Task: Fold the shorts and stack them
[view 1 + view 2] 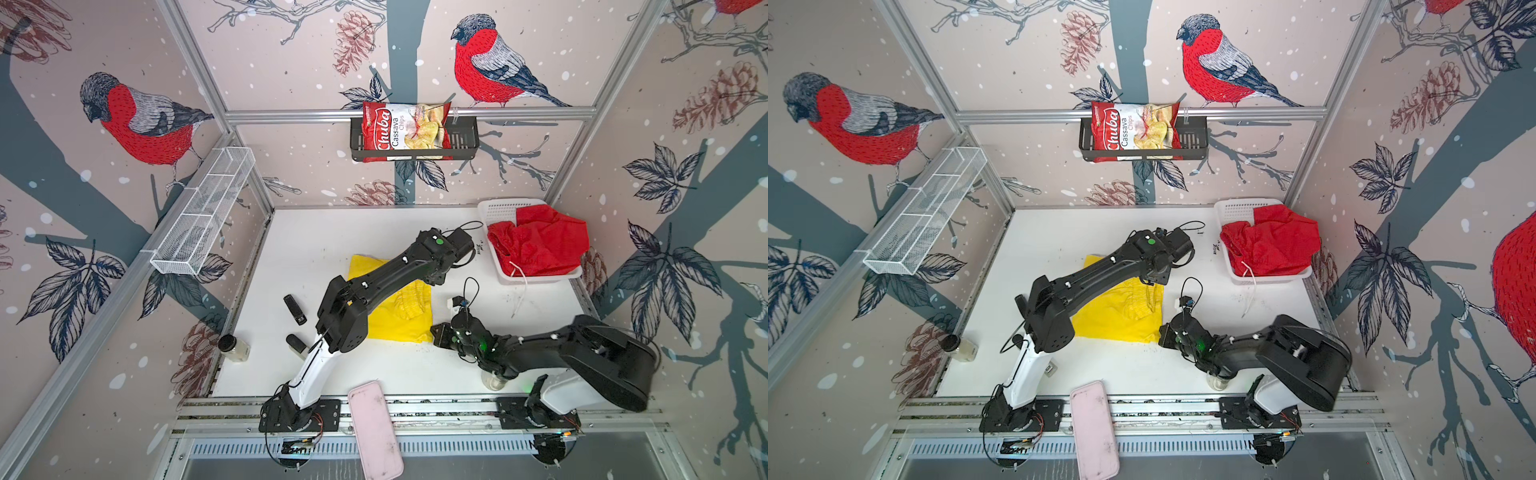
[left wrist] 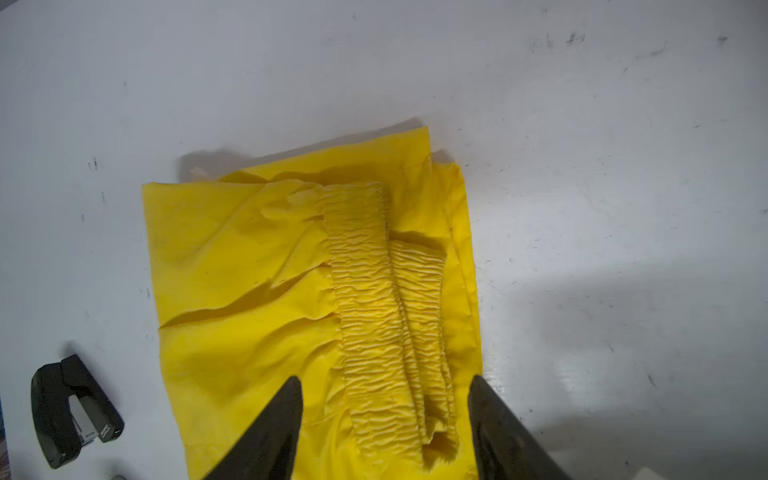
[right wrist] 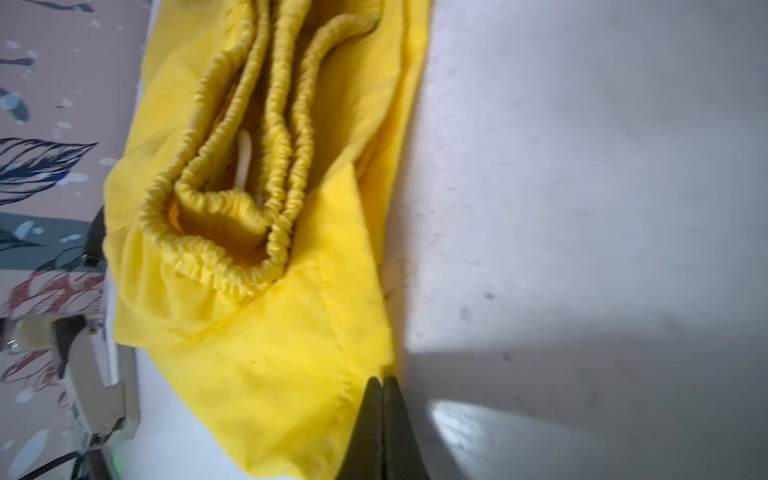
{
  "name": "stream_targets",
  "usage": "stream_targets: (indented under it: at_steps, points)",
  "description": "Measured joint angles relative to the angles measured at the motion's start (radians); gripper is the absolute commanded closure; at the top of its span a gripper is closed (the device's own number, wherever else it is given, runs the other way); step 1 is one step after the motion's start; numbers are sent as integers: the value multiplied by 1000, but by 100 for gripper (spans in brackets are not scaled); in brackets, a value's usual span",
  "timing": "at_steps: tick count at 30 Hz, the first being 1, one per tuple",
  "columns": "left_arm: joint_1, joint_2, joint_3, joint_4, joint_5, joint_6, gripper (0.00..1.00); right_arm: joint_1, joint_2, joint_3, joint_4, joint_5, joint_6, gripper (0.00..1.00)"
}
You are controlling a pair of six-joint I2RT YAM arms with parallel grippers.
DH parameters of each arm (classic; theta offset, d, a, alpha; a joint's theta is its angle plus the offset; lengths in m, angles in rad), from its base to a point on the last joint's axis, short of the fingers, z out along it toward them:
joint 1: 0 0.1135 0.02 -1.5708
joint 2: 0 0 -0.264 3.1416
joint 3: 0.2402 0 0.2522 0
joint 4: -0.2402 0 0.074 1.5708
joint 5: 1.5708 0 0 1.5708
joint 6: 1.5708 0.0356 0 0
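The yellow shorts (image 1: 399,320) (image 1: 1121,316) lie folded flat in the middle of the white table, ruffled waistband (image 2: 374,311) on top. My left gripper (image 2: 386,377) hovers open well above the shorts, holding nothing. At the shorts' near right corner (image 3: 270,353), my right gripper (image 3: 382,378) (image 1: 436,334) is shut. Its tips touch the fabric's edge and no cloth shows between them. The red shorts (image 1: 540,245) (image 1: 1271,241) sit crumpled in a white basket (image 1: 498,212) at the back right, with a white drawstring (image 1: 521,291) trailing onto the table.
A black stapler (image 1: 295,309) (image 2: 75,411) and another small black object (image 1: 296,343) lie left of the yellow shorts. A jar (image 1: 232,347) stands at the left edge, and a glass (image 1: 494,380) under the right arm. A pink tray (image 1: 374,428) overhangs the front rail. The chips bag (image 1: 405,131) hangs on the back wall.
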Motion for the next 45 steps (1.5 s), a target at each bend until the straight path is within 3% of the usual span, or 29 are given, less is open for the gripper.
stream_targets:
  at_steps: [4, 6, 8, 15, 18, 21, 24, 29, 37, 41, 45]
  points:
    - [59, -171, -207, 76, 13, 11, 49, -35, -181, 58, -245, 66, 2, 82]
    - [103, -255, -319, 116, 23, 11, 49, -60, -226, 114, -312, 81, -10, 62]
    - [153, -341, -438, 159, 32, 11, 48, -75, -231, 187, -356, 96, -42, 50]
    - [338, -542, -777, 313, 124, 30, 46, -77, 57, 536, -442, 79, -167, 28]
    - [411, -596, -891, 376, 194, 39, 45, -66, 190, 636, -472, 61, -191, 32]
    - [457, -622, -975, 455, 248, 55, 45, -65, 298, 692, -493, 43, -194, 43]
    - [480, -629, -1042, 525, 311, 55, 45, -71, 384, 714, -508, 35, -194, 56]
    - [501, -623, -1146, 621, 355, 27, 42, -75, 471, 739, -513, 46, -187, 68]
    - [521, -627, -1296, 703, 401, -27, 50, -78, 514, 768, -483, 86, -188, 71]
    - [527, -632, -1323, 747, 403, -45, 50, -84, 523, 777, -469, 87, -192, 72]
    - [527, -642, -1344, 784, 411, -53, 42, -71, 520, 779, -465, 94, -195, 72]
